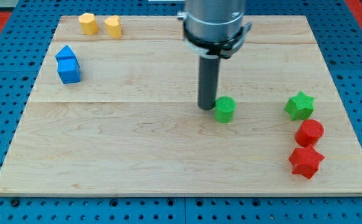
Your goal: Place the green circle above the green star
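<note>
The green circle (225,109) lies on the wooden board, right of the middle. The green star (300,106) lies further toward the view's right, at about the same height. My tip (206,107) stands just to the left of the green circle, touching or nearly touching its left side. The rod rises from it to the arm's grey body at the view's top.
A red circle (309,132) and a red star (306,162) lie just below the green star. Two blue blocks (68,64) sit at the view's left. Two yellow blocks (88,23) (113,27) sit at the top left. The board's right edge (349,112) is near the green star.
</note>
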